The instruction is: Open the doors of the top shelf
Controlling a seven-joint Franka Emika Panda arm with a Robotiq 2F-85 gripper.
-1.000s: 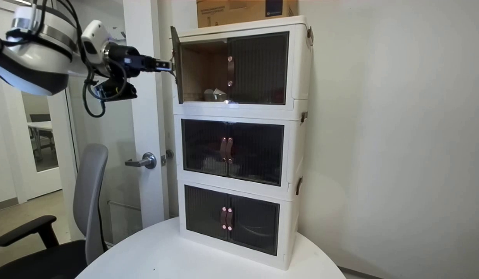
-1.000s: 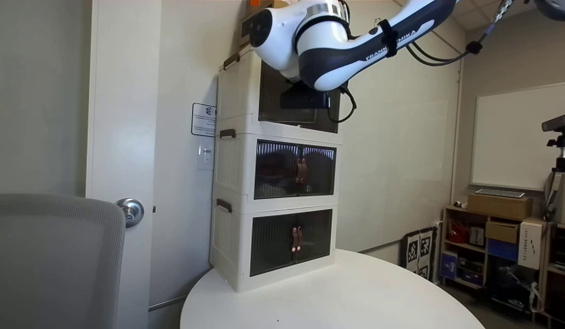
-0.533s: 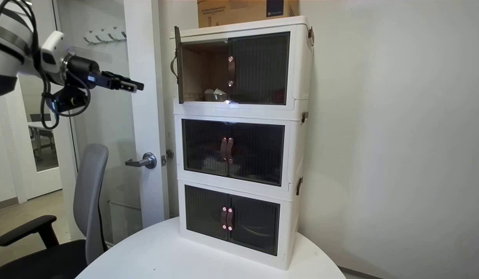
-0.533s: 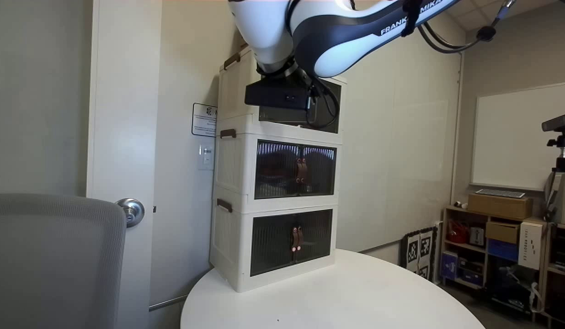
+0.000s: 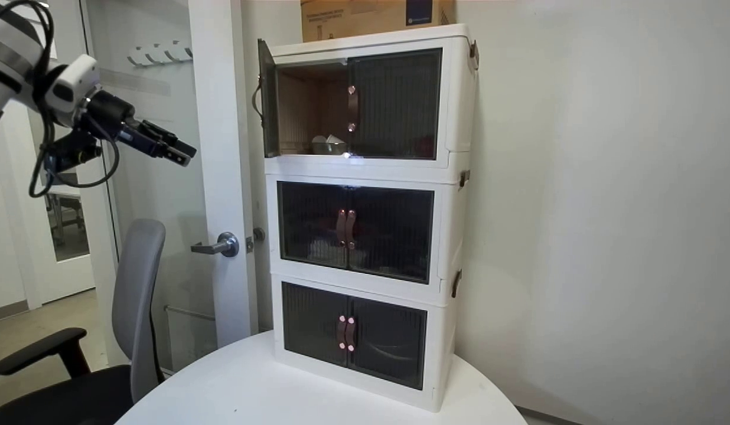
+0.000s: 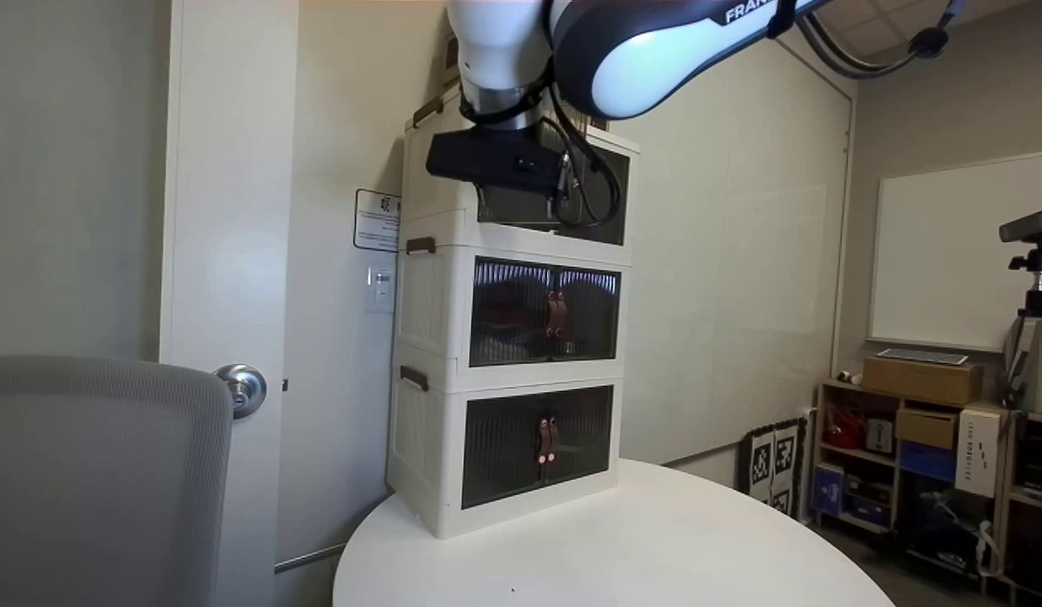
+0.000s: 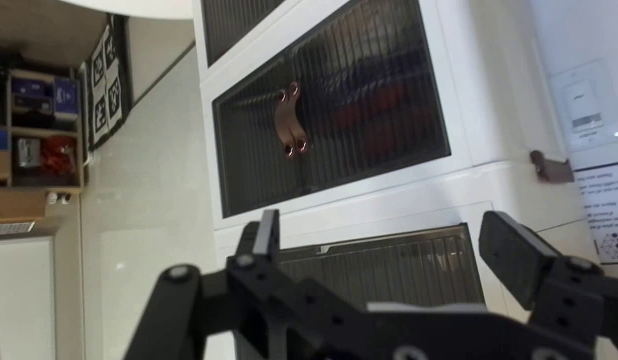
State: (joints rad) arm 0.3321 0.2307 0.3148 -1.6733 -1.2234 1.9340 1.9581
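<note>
Lower and farther back than before, the end effector point(image 7: 381, 225) is spread wide, holding nothing. On the top shelf point(image 5: 459, 100), one smoked door point(image 5: 270, 98) stands open; the shut door point(image 5: 400, 106) looks light but stiff: tug its strap handle point(image 5: 353, 108).

The three-tier cabinet point(image 5: 365, 170) is white. Its doors point(image 5: 397, 112) on the top shelf point(image 5: 459, 106) are smoky grey-black, patterned with fine vertical ribs; one strap handle point(image 5: 353, 108) is reddish-brown with coppery pink studs point(image 5: 351, 90). The inner wall point(image 5: 309, 97) there is brown. Above the cabinet, the cardboard box point(image 5: 365, 19) is tan with a navy label point(image 5: 419, 12). Beneath the cabinet, the round table point(image 5: 235, 383) is white. In front of the cabinet, the gripper point(image 7: 381, 236) is black. Well apart from the cabinet, the fiducial-marker board point(image 6: 763, 462) is patterned in black-and-white squares.
</note>
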